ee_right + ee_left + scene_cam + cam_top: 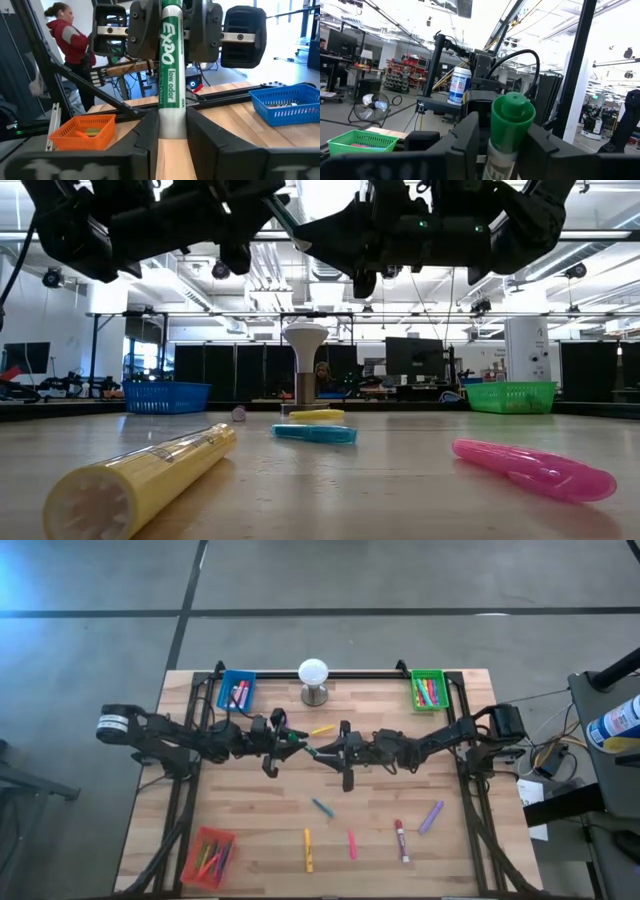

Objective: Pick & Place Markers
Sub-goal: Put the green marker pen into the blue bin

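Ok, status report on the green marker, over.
Right gripper shut on green marker, held above mid-table. Left gripper at its capped end. Only that marker between them; loose markers lie on the table below.

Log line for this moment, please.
phase: mid-air handover | green marker: spans both grippers | right gripper: shut on green marker | left gripper: at marker's cap end

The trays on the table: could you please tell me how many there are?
3 in the high view: a blue tray at the far left edge, a green tray at the far right edge, and an orange-red tray at the near left corner. None appears hidden.
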Robot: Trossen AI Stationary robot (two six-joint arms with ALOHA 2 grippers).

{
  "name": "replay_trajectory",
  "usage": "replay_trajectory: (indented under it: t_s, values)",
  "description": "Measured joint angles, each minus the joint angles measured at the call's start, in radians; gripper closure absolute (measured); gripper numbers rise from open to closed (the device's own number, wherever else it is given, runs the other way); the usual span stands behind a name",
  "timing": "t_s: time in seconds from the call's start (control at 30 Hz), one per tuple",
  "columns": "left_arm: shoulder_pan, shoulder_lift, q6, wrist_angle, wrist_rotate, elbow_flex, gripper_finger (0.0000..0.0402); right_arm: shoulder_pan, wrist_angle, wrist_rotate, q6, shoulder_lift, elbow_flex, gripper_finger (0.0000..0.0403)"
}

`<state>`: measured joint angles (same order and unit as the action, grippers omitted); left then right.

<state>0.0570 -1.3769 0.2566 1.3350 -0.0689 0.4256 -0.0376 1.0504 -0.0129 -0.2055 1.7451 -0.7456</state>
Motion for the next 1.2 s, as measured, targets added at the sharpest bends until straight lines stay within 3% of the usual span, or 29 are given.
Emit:
replay_trajectory:
  t_s: [0.17,0.37,0.47,0.6,0.67,0.77,0.87,1.03,1.2]
  values:
    - [0.001,0.003,0.001,-0.002,-0.001,0.001,0.0348,0.0,-0.001,-0.005,-0.008,0.0,0.0,0.0301]
    - [0.035,0.084,0.011,-0.121,0.016,0.002,0.0348,0.001,-0.028,-0.017,-0.011,0.0,0.0,0.0268]
    - [0.101,0.195,0.018,-0.375,0.023,0.037,0.0348,0.002,-0.075,-0.018,-0.012,0.0,0.0,0.0256]
    - [0.249,0.323,0.032,-1.009,0.066,0.194,0.0348,-0.003,-0.152,-0.008,-0.012,0.0,0.0,0.0249]
    - [0.339,0.336,0.026,-1.35,0.117,0.313,0.0348,0.0,-0.186,-0.011,-0.012,0.0,0.0,0.0251]
    - [0.493,0.303,0.002,-1.705,0.178,0.468,0.0348,0.002,-0.22,-0.013,-0.012,0.0,0.0,0.0259]
    - [0.642,0.235,-0.009,-1.883,0.166,0.574,0.0348,-0.002,-0.245,-0.01,-0.011,0.0,0.0,0.0269]
    - [0.839,0.081,-0.088,-2.024,0.137,0.678,0.0348,-0.008,-0.256,-0.013,-0.003,0.0,0.002,0.0285]
    - [0.941,-0.076,-0.135,-2.112,0.132,0.726,0.0348,-0.023,-0.264,-0.004,0.004,0.0,0.007,0.0299]
